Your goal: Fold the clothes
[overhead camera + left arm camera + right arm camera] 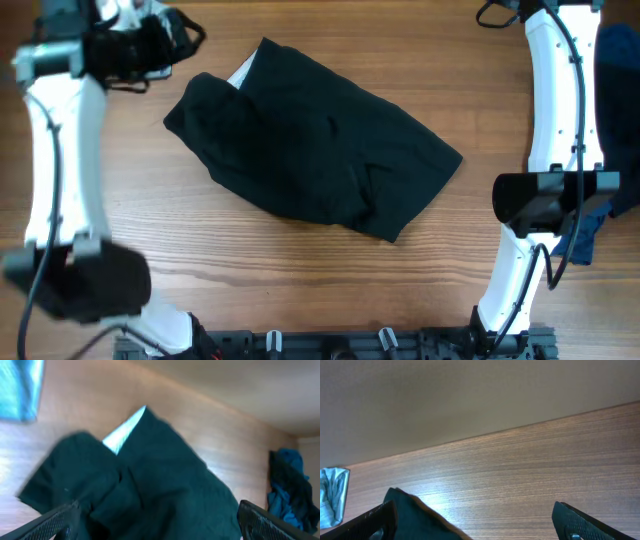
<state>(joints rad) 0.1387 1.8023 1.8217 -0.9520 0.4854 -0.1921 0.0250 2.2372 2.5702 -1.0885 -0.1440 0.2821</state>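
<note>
Left wrist view is blurred. Only the tips of the left fingers show, cut off by the bottom edge: spread wide, released, holding nothing, with the shorts in view just beyond them. The right fingers are likewise cropped at the bottom edge, spread wide and empty over bare desk. A corner of dark cloth sits just beside one finger; cannot tell whether they touch. Overhead, the shorts lie mid-desk in a rumpled black heap, apart from both arms, folds hard to read against the black. A strip of pale lining peeks out at the far-left edge. A blue garment at the right desk edge is partly hidden by the right arm and cut off by the frame. A light-blue garment lies farther off, also cropped.
</note>
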